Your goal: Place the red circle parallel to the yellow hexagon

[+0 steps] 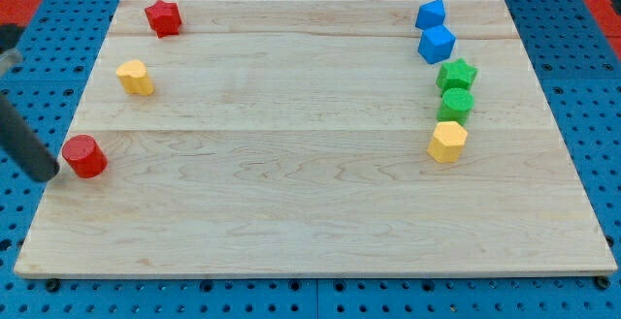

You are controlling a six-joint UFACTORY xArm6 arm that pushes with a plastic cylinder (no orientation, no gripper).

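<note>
Eight blocks lie on the counter (310,212). Two are red: a star (163,16) near the top-left corner and a circle (84,156) by the left edge. Two are yellow: a rounded block (136,77) near the left edge, whose exact shape I cannot make out, and a hexagon (447,142) toward the right edge. Two are blue: one triangle (431,14) near the top-right corner and a cube (438,44) just below it. Two are green: a star-like block (456,74) and a round block (455,104), both along the right side. One dark rod shows, with my tip (44,175) at the left edge.
</note>
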